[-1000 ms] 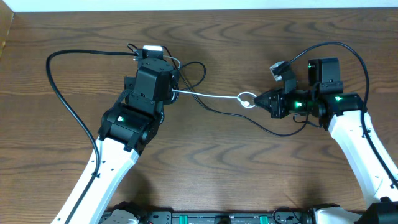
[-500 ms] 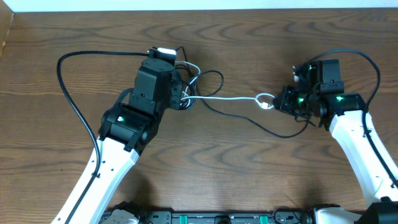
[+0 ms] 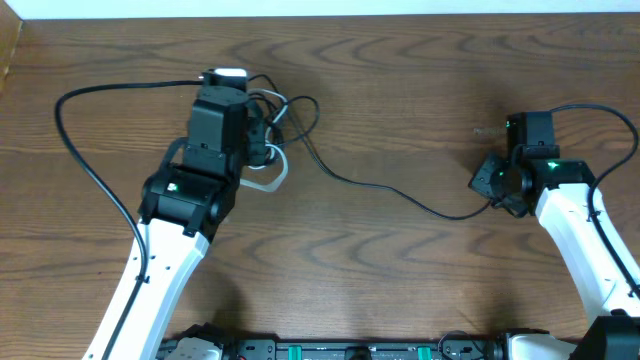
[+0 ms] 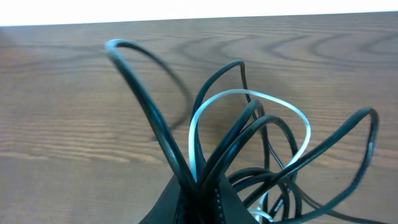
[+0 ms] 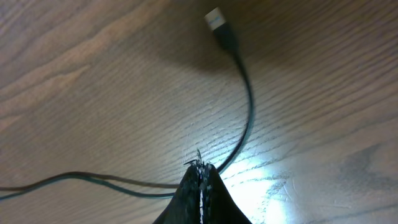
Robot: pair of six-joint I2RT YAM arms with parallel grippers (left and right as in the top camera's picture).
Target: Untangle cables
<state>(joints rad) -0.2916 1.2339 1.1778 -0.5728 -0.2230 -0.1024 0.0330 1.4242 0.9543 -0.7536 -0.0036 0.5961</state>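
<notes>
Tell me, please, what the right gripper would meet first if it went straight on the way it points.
Likely the bare table just ahead; the right gripper, shut above the black cable, seems tilted down. Its plug lies farther on.

Dark wood-grain table (image 3: 400, 280), pale strip (image 3: 320, 8) along its far edge.

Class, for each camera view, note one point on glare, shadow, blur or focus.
Overhead: even light, table grain sharp. Left wrist: the black cable loop nearest the lens is smeared, the white cable clearer, top edge blown out. Right wrist: glare on the table beside the right gripper; the plug casts a soft shadow.
</notes>
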